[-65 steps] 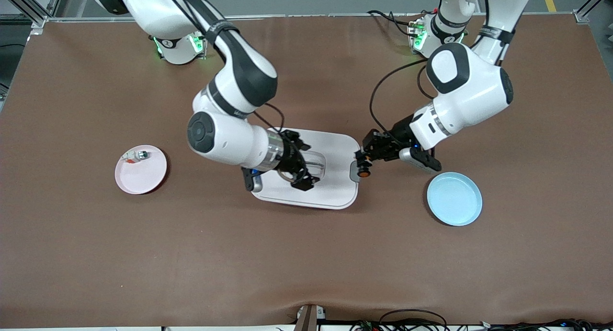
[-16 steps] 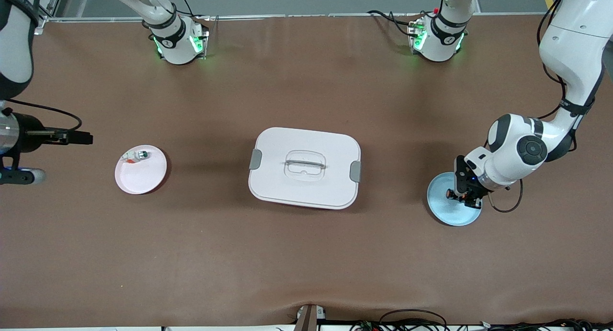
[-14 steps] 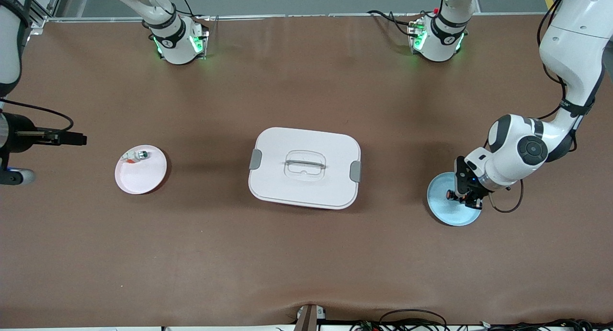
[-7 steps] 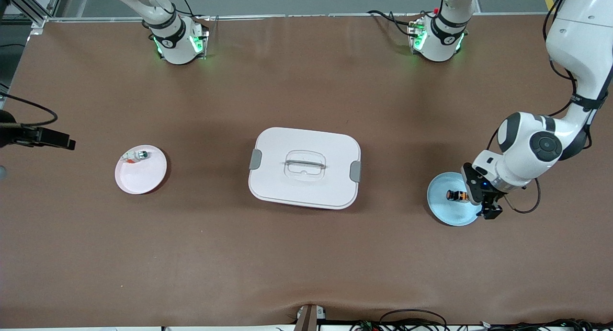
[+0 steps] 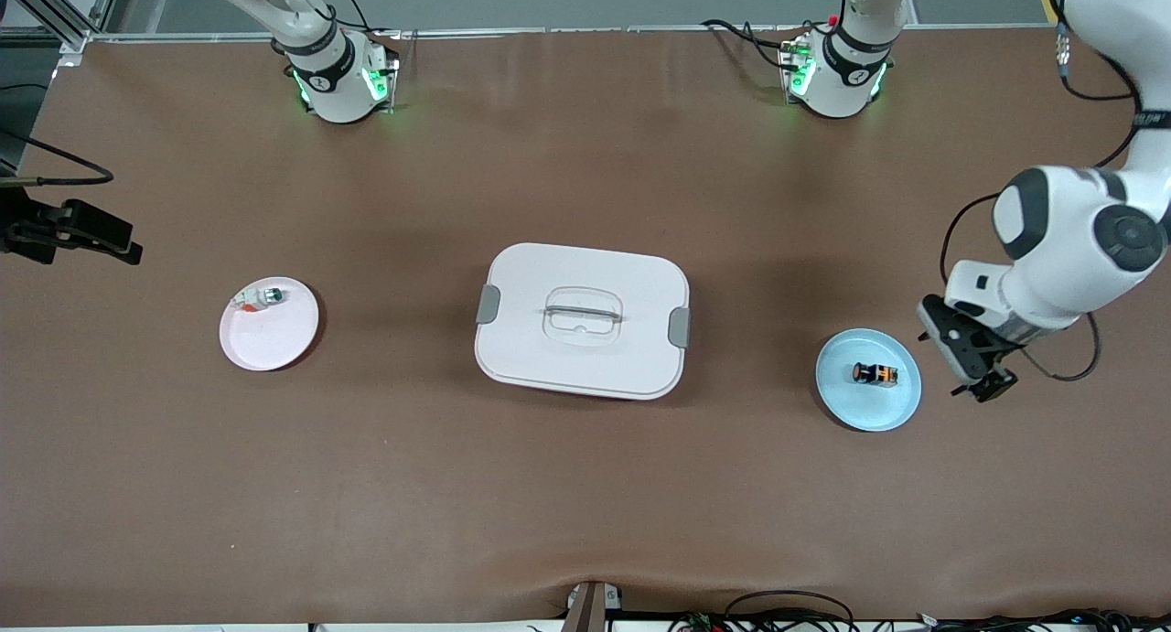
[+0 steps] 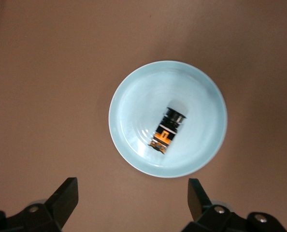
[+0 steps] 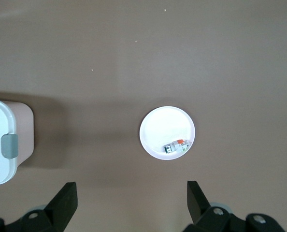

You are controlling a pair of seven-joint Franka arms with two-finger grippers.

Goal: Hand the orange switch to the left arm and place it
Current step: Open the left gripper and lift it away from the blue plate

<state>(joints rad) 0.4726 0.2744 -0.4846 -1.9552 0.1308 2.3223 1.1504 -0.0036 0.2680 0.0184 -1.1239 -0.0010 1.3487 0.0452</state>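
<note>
The left gripper (image 5: 977,373) has just let go and pulled up off the blue plate (image 5: 837,399) with fingers spread, leaving the switch (image 5: 875,373) lying on it below, so delivery past the box (image 5: 582,321) looks done, while the right gripper (image 5: 91,239) waits, spread

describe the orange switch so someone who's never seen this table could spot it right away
Start at the big white box mid-table, then go toward the left arm's end to the light blue plate. The orange switch lies on its side in that plate: a tiny black-and-orange cylinder, unlike the white-grey part in the pink plate.
</note>
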